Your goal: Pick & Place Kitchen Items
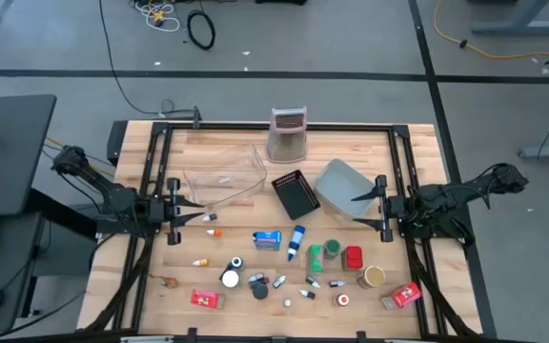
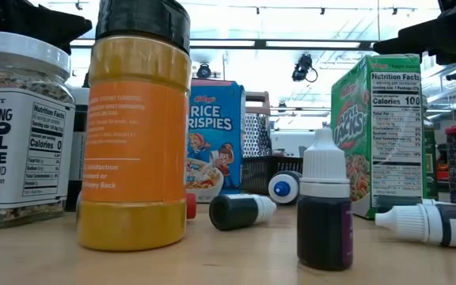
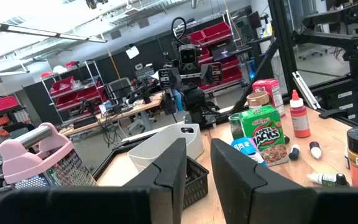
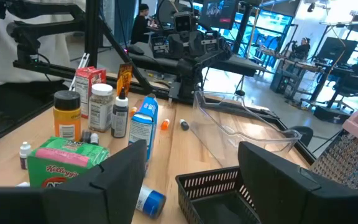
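High view: the blue-white bottle (image 1: pixel 296 241) lies long-axis toward the black mesh basket (image 1: pixel 294 194), nearer my empty, wide-open right gripper (image 1: pixel 356 210) than my narrowly parted left gripper (image 1: pixel 201 211).

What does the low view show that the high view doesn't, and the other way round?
Only the low view: package labels, such as the Rice Krispies box and the orange spice jar, plus ceiling lights behind. Only the high view: the full layout, with the left gripper beside the clear tray and the right gripper over the grey bin. Both: the mesh basket and small dropper bottles on the wooden table.
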